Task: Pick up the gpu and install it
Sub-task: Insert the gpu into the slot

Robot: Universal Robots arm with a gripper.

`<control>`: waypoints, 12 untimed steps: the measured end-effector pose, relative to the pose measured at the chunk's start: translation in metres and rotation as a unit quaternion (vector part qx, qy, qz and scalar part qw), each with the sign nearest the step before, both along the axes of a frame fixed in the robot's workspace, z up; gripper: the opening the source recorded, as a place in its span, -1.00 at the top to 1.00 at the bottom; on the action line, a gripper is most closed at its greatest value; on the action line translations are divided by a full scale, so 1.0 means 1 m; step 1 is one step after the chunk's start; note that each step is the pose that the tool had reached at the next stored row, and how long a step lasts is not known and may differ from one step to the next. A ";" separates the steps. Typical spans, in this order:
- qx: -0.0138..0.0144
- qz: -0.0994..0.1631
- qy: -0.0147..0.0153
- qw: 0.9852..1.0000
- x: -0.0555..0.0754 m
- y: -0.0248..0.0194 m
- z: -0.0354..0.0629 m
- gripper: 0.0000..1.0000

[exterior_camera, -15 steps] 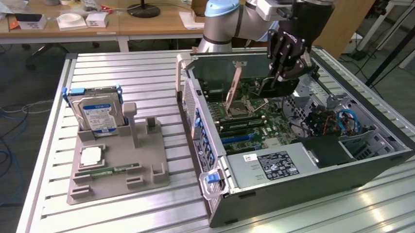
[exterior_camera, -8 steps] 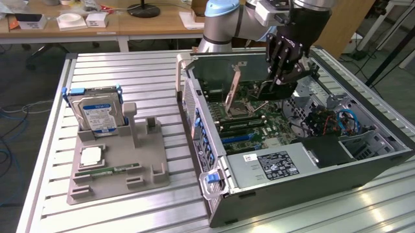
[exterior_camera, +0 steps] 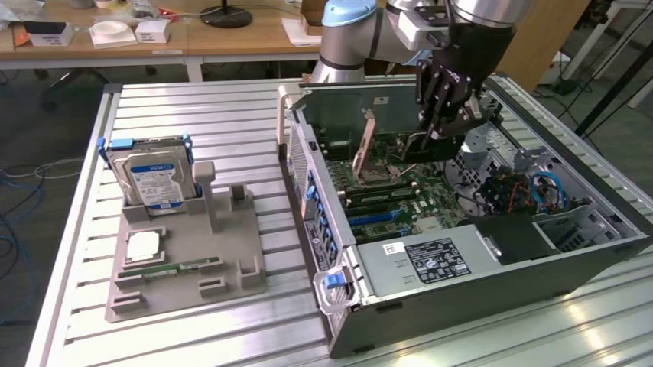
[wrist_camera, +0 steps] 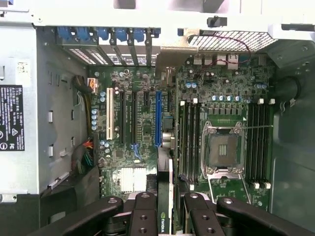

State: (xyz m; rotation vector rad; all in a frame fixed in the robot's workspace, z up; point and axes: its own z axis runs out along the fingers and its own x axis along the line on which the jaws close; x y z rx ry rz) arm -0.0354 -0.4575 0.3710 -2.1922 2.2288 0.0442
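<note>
The gpu [wrist_camera: 163, 223] is sitting edge-on between the fingers of the gripper [wrist_camera: 167, 204], which is standing partly closed and clamping the card by both faces. The card is hanging inside the open computer case [exterior_camera: 571, 256], over the motherboard [wrist_camera: 147, 128] and apparently clear of it. Its edge is running near the line of the blue slot [wrist_camera: 157, 118], slightly towards the processor socket [wrist_camera: 224, 150].

Judgement: seating the card is the step in hand. Doing it well is calling for the card edge to be lying parallel to its slot and directly over it, the bracket end meeting the rear opening, and the descent going straight and gentle without tilting.

Count inside the case: one gpu, one gripper, one blue slot, one white slot [wrist_camera: 109, 113], one processor socket. Outside the case, one hard drive [exterior_camera: 153, 180] and one green RAM stick [exterior_camera: 168, 269] are resting on one grey holder [exterior_camera: 235, 256].
</note>
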 end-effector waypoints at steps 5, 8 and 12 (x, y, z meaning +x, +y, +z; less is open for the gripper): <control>0.000 -0.001 0.000 1.000 -0.001 0.0000 -0.0071 0.48; 0.000 -0.001 0.000 1.000 -0.001 0.0000 -0.0117 0.48; 0.000 -0.002 0.000 1.000 -0.002 0.0000 -0.0178 0.48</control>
